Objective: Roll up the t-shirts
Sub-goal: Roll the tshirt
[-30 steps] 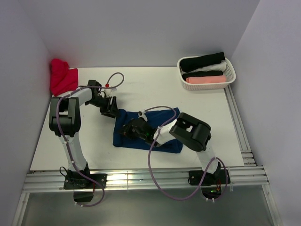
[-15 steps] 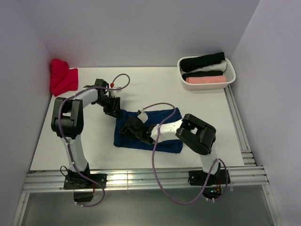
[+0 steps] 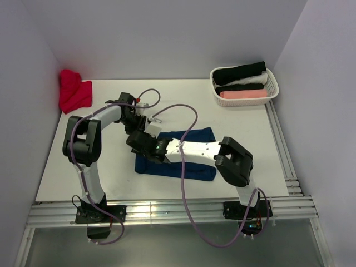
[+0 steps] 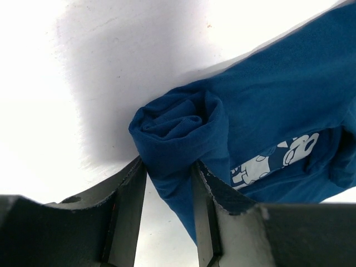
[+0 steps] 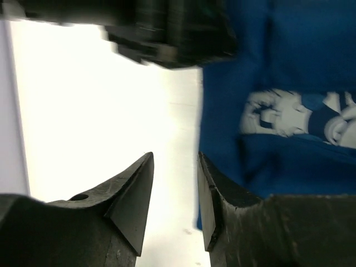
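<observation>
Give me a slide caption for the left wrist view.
Left gripper pinching the rolled end of the navy t-shirt on the white table.

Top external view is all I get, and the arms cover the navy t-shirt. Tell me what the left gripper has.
Observer: In the left wrist view, the left gripper is closed on the navy t-shirt, cloth filling the gap.
Operator: Describe that cloth.
Observer: It is a rolled end, its spiral layers showing.
Operator: Now report the right gripper.
Observer: The right gripper is open; only bare table shows between its fingers, beside the shirt's edge.
</observation>
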`<control>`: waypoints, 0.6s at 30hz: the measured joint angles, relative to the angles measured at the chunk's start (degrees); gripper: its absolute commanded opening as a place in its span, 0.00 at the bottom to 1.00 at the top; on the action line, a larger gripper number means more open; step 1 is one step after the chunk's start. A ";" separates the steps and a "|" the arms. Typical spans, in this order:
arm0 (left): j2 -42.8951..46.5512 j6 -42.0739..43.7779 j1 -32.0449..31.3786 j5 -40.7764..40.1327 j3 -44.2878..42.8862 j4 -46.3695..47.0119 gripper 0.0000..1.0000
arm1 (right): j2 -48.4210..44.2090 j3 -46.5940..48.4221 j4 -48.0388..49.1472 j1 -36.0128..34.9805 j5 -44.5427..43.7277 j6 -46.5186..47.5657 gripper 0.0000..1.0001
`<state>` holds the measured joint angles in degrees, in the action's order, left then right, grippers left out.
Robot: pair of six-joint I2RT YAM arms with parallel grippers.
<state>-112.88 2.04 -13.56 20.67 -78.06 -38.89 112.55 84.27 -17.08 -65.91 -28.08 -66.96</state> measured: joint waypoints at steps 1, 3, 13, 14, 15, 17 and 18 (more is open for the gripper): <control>0.02 0.00 -0.22 -0.37 -0.13 -0.11 0.42 | 0.35 1.73 -0.79 -0.15 -0.48 0.70 0.43; 0.02 -0.02 -0.61 -1.11 -0.52 -0.55 0.42 | 1.44 4.70 -1.75 -0.39 -1.27 2.03 0.43; 0.02 -0.22 -1.84 -3.65 -1.68 -1.84 0.42 | 9.90 9.60 -4.26 -0.50 -1.86 6.32 0.42; 0.02 -0.22 -1.92 -3.82 -1.70 -1.88 0.42 | 10.58 9.60 -4.76 -0.48 -1.84 6.43 0.42; 0.02 -0.24 -1.99 -3.93 -1.81 -2.01 0.42 | 11.04 9.60 -5.38 -0.46 -1.75 6.45 0.42; 0.02 -0.28 -2.10 -4.09 -2.05 -2.25 0.43 | 11.21 9.60 -6.19 -0.44 -1.77 6.43 0.42; 0.02 -0.31 -2.16 -4.13 -2.23 -2.38 0.43 | 11.19 9.60 -6.58 -0.44 -1.97 6.38 0.42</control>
<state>-112.86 1.74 -15.73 16.53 -80.29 -41.28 123.74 93.86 -23.66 -66.35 -30.04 -60.58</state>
